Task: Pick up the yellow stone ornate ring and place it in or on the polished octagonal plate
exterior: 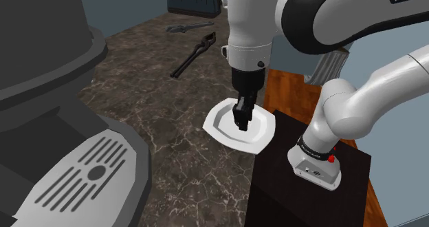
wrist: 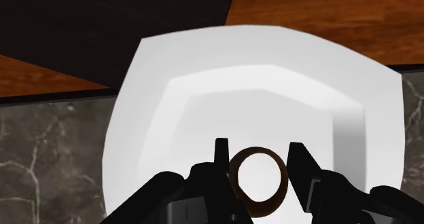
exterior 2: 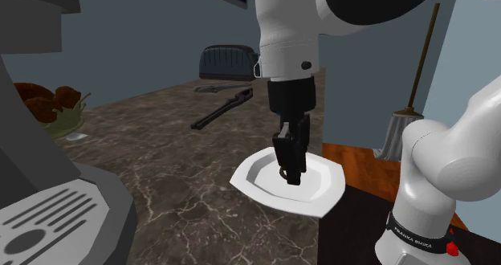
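brown ring (wrist: 261, 203) in pincer (wrist: 258, 149), over plate (wrist: 136, 121)

The ring (wrist: 257, 182) is a plain dark brown band, drawn with no yellow stone in sight; it stands on edge with its opening toward the wrist camera, clasped between the two black fingers (wrist: 299, 168) just above the plate's flat middle; the octagonal plate (exterior: 218, 119) is plain white with a broad raised rim, lying flat at the marbled tabletop's (exterior: 137, 122) edge, one side jutting past it.
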### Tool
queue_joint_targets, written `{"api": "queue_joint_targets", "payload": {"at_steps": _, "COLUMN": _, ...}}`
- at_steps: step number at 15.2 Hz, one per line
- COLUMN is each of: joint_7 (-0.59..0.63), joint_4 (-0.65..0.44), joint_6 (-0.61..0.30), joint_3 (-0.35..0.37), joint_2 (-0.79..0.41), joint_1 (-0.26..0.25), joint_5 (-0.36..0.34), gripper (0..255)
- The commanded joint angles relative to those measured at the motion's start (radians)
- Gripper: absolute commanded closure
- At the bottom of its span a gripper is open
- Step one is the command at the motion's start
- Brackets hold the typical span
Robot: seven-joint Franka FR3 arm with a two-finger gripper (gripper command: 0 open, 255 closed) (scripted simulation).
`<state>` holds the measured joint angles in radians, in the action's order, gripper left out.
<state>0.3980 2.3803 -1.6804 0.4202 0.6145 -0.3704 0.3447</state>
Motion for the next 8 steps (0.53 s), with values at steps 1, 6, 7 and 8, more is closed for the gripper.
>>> {"api": "queue_joint_targets", "payload": {"at_steps": 1, "joint_7": 0.000, "joint_4": 0.009, "joint_6": -0.010, "joint_3": 0.003, "joint_2": 0.000, "joint_1": -0.001, "joint_5": 0.002, "gripper": 255}}
{"api": "queue_joint_targets", "payload": {"at_steps": 6, "joint_7": 0.000, "joint_4": 0.009, "joint_6": -0.010, "joint_3": 0.003, "joint_2": 0.000, "joint_1": -0.001, "joint_5": 0.002, "gripper": 255}}
{"api": "queue_joint_targets", "payload": {"at_steps": 7, "joint_7": 0.000, "joint_4": 0.009, "joint_6": -0.010, "joint_3": 0.003, "joint_2": 0.000, "joint_1": -0.001, "joint_5": 0.002, "gripper": 255}}
{"api": "queue_joint_targets", "payload": {"at_steps": 8, "joint_7": 0.000, "joint_4": 0.009, "joint_6": -0.010, "joint_3": 0.003, "joint_2": 0.000, "joint_1": -0.001, "joint_5": 0.002, "gripper": 0}}
